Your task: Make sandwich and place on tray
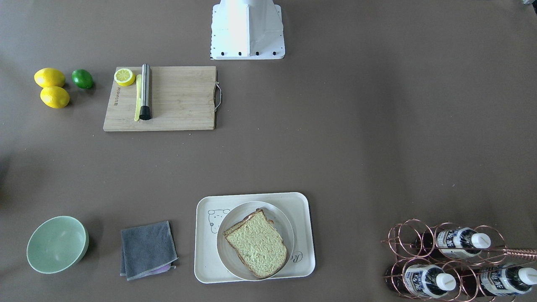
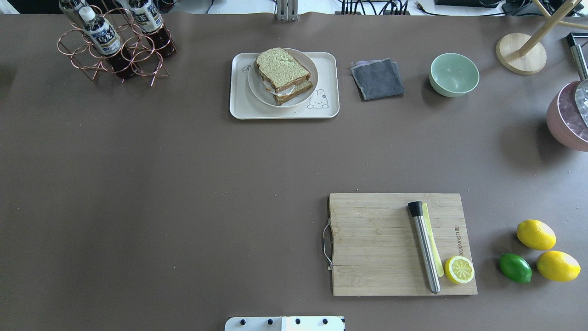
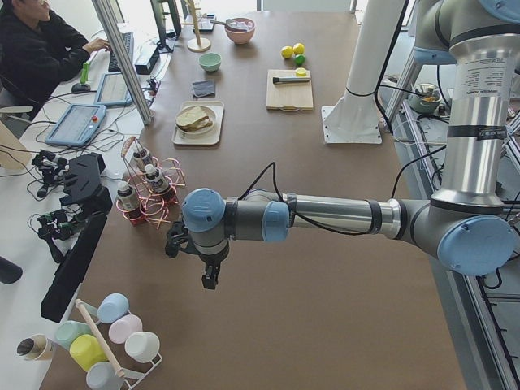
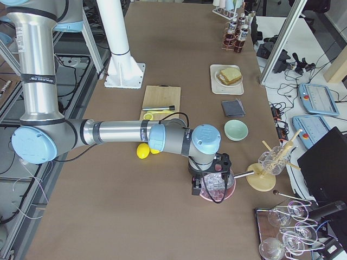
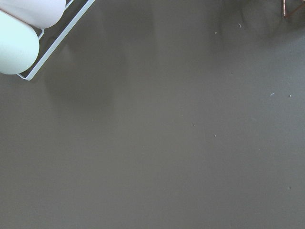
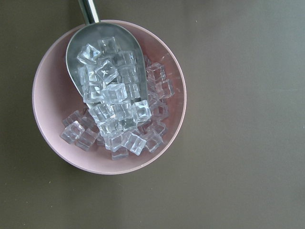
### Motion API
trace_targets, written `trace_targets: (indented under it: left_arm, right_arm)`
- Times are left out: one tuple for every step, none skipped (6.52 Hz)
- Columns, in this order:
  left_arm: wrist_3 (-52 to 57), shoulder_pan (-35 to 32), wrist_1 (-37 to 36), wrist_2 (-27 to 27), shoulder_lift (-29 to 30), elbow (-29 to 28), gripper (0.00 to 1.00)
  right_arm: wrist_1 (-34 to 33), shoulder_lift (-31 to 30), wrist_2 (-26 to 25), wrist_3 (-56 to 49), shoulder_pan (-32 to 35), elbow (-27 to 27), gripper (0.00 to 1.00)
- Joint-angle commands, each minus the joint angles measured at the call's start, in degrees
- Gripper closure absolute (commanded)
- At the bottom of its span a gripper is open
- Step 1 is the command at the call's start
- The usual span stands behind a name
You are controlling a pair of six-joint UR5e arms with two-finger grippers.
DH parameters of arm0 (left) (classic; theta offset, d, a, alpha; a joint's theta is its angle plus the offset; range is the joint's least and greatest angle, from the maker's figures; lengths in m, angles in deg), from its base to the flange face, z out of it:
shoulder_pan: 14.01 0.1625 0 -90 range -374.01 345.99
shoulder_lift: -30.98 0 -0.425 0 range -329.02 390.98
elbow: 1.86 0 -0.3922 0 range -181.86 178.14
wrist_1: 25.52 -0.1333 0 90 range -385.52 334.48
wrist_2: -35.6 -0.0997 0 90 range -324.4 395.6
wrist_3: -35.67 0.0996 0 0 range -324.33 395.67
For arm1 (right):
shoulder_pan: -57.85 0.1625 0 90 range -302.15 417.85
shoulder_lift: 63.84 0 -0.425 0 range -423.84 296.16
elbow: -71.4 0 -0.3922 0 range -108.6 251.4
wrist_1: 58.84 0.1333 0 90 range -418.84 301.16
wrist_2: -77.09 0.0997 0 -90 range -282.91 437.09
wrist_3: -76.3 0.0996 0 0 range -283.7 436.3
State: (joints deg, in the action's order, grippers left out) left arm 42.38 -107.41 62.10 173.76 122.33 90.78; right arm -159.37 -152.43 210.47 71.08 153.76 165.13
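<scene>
Brown crust and pale green crumb on the sandwich [image 2: 282, 73]; cream-white tray [image 2: 239, 101] with a bear drawing; mint-green bowl [image 2: 454, 73], grey cloth [image 2: 377, 79], pink ice bowl [image 6: 47, 129].

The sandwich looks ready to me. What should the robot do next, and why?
Probably just stop, since the job looks finished. The sandwich sits assembled on a plate that rests inside the tray. Both arms are far from it: the left gripper hangs over bare table, and the right gripper hangs over a bowl of ice.
</scene>
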Motion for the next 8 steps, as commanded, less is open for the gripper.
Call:
trace_targets:
  left_arm:
    - [0.0, 0.1, 0.0, 0.0, 0.1, 0.0, 0.03]
    - [0.0, 0.1, 0.1, 0.0, 0.1, 0.0, 0.03]
    - [0.0, 0.1, 0.1, 0.0, 0.1, 0.0, 0.03]
    - [0.0, 0.1, 0.1, 0.0, 0.1, 0.0, 0.03]
    - [0.0, 0.1, 0.1, 0.0, 0.2, 0.0, 0.03]
    - [-0.1, 0.1, 0.1, 0.0, 0.5, 0.0, 0.03]
    - [-0.1, 0.1, 0.0, 0.0, 1.0, -0.5, 0.03]
    - [-0.1, 0.1, 0.1, 0.0, 1.6, -1.2, 0.03]
  right_arm:
    - [0.2, 0.0, 0.2, 0.0, 0.0, -0.1, 0.00]
    - [0.2, 0.0, 0.2, 0.0, 0.0, -0.1, 0.00]
    - [0.2, 0.0, 0.2, 0.0, 0.0, -0.1, 0.00]
    - [0.2, 0.0, 0.2, 0.0, 0.0, -0.1, 0.00]
    - [0.2, 0.1, 0.2, 0.0, 0.0, -0.1, 0.00]
    - [0.2, 0.2, 0.2, 0.0, 0.0, -0.1, 0.00]
    - [0.2, 0.5, 0.2, 0.0, -0.1, -0.2, 0.00]
    - [0.2, 0.6, 0.2, 0.0, -0.1, -0.2, 0.00]
